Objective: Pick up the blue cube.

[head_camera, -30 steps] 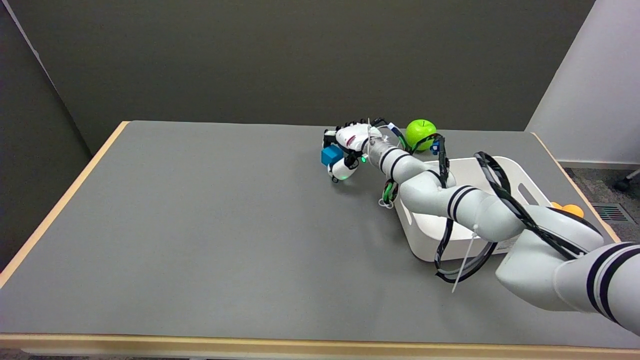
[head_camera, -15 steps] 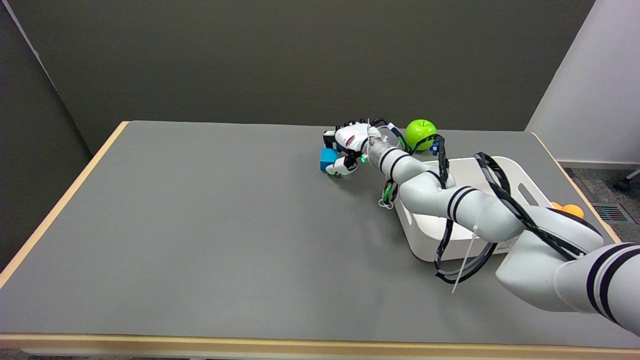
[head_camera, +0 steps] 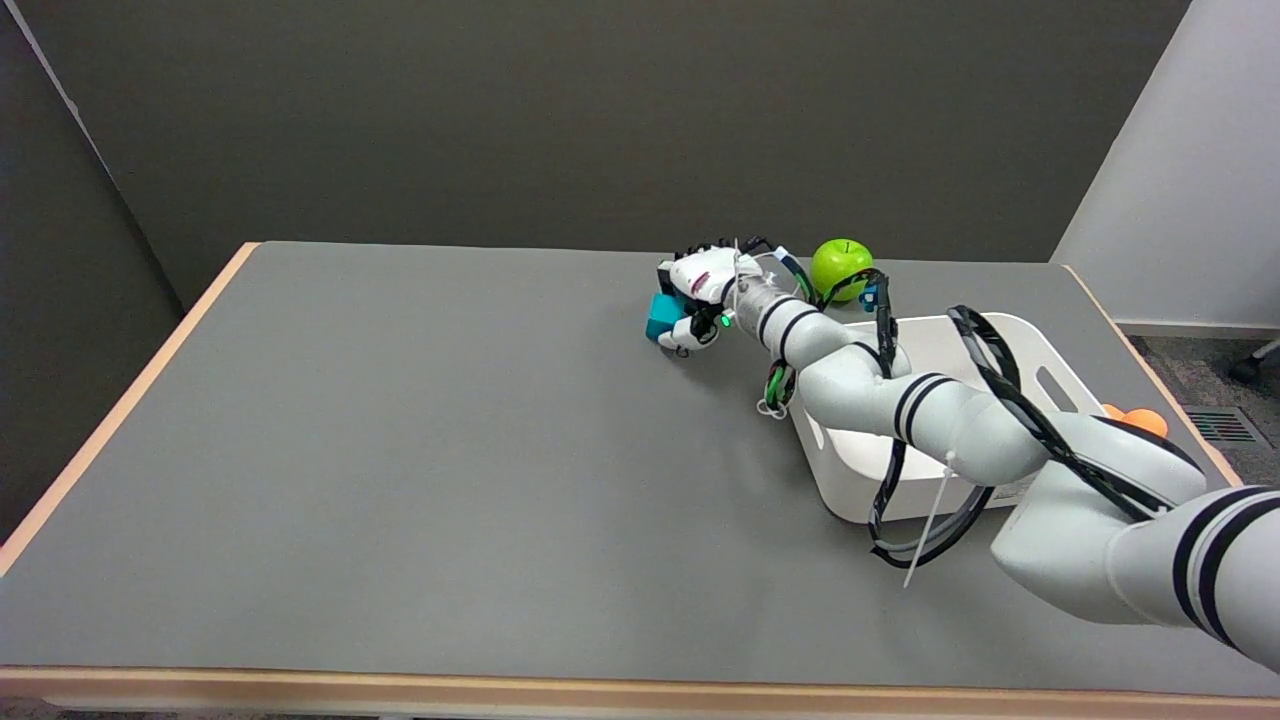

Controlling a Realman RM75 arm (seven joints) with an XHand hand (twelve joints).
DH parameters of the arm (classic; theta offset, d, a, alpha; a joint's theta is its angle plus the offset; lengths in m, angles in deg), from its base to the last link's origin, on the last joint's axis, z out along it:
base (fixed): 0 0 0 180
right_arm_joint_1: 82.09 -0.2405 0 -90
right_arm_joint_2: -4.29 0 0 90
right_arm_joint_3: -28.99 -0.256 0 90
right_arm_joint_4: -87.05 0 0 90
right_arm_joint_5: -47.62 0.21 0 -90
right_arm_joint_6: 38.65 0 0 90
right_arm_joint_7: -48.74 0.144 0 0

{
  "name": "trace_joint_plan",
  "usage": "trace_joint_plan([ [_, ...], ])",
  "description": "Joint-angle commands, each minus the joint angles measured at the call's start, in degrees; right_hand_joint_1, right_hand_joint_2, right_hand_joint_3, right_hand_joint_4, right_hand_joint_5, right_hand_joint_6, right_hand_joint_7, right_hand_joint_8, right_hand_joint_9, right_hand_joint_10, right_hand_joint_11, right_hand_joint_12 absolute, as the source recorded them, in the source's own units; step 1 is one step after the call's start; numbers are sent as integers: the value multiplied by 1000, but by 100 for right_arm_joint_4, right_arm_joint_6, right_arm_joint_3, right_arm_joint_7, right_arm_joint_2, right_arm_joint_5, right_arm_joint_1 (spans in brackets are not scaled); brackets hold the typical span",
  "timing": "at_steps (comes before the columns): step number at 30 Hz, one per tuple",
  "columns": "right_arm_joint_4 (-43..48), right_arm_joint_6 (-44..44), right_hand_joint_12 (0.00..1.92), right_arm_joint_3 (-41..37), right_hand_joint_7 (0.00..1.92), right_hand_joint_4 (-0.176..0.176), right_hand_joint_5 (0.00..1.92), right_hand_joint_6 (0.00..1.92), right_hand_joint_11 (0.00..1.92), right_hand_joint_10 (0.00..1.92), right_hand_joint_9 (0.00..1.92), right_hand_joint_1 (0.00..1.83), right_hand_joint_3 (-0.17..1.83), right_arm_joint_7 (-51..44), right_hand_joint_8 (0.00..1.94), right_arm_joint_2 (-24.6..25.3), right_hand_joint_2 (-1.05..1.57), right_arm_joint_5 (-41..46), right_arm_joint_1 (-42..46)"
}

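My fingers [head_camera: 668, 272] are curled around the blue cube [head_camera: 660, 316], thumb on the near side and the others wrapped over the top and far side, so I've got it gripped. Can't honestly tell if it's off the table [head_camera: 400, 450] or just resting on it; it sits right at the surface, toward the far edge, a bit right of centre. My right hand [head_camera: 695, 295] is mostly white from this angle, with a little green light glowing at the wrist.

Back along my arm [head_camera: 900, 400] there's a bundle of black cables looped and zip-tied, and the arm passes over a white bin [head_camera: 1010, 345] sitting on the right side of the table. A green apple [head_camera: 840, 267] is just behind my wrist, near the far edge. Something orange [head_camera: 1135, 415] pokes out past the bin's right side, mostly hidden.

The table has a plain matte grey top with a light wooden trim around the edge. Behind it is a dark olive-grey wall [head_camera: 500, 120], and a paler panel [head_camera: 1180, 150] stands at the right. Bit of grey carpeted floor [head_camera: 1180, 365] shows in the right corner.
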Motion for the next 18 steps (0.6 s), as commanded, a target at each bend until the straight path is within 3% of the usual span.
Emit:
trace_joint_plan([
  [1,915,381,1324,-317,714,-25,552,1670,221,1183,646,1105,199,-33,1435,-287,1223,-6,137],
  [3,1613,466,1397,-603,789,-46,589,1515,299,1304,738,1138,286,-33,1475,-549,1148,-14,287],
  [5,2181,538,1481,-823,787,-77,607,1480,335,1375,763,1152,323,-39,1506,-768,1127,-14,425],
  [7,2761,603,1635,-1022,660,-176,616,1547,331,1559,797,1161,247,-91,1581,-987,1192,-14,581],
  [9,3413,637,1782,-1229,646,-176,604,1564,292,1721,784,1155,237,-405,1601,-1209,1206,-14,782],
  [11,3889,639,1917,-1469,609,-176,566,1608,130,1883,751,1132,186,-684,1661,-1412,1256,-14,1014],
  [18,5599,745,1921,-2725,637,-176,592,1575,195,1906,813,1147,241,-1008,1627,-1902,1212,26,2245],
])
